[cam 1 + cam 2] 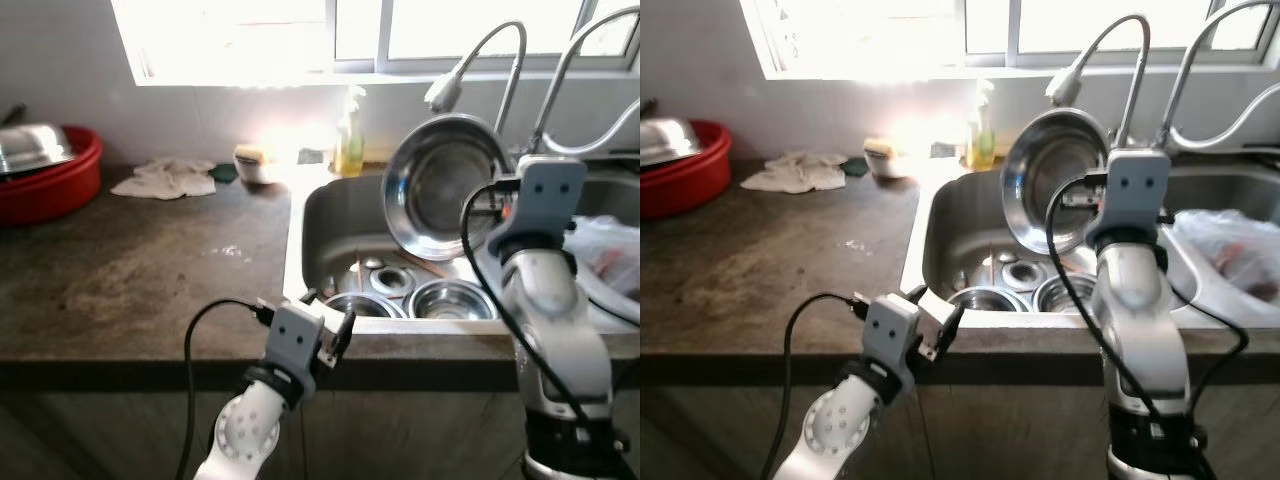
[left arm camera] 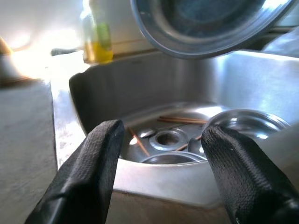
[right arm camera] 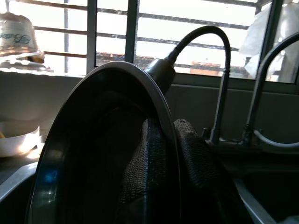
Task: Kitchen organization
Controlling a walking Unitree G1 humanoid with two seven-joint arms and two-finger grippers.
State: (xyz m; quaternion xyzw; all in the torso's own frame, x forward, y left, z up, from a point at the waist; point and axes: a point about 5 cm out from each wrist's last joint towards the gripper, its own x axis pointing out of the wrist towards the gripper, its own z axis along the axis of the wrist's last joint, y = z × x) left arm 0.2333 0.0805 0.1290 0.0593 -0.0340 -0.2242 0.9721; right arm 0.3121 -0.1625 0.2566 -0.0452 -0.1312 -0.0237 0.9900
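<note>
Right gripper (image 3: pixel 163 154) clamped on bowl (image 1: pixel 440 185) rim, tilted over sink (image 1: pixel 330 215). Probably light, stiff, slick steel, so pinching deep at rim. Left gripper (image 2: pixel 161 154) spread, empty.

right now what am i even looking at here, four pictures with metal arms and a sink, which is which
These come from a humanoid robot standing at a kitchen counter. The two wide pictures are its head camera's two eyes, looking down at the same scene. The other two come from cameras on its wrists, looking along each gripper's black fingers.

The right gripper pinches the rim of a steel bowl, holding it tilted above the sink, in front of the faucet. The left gripper is open and holds nothing, at the sink's front edge.

In the sink lie more steel bowls and some chopsticks. A soap bottle stands behind it, a white cloth lies on the counter, and a red basin with a metal lid sits at the far left. A plastic bag lies to the right.
</note>
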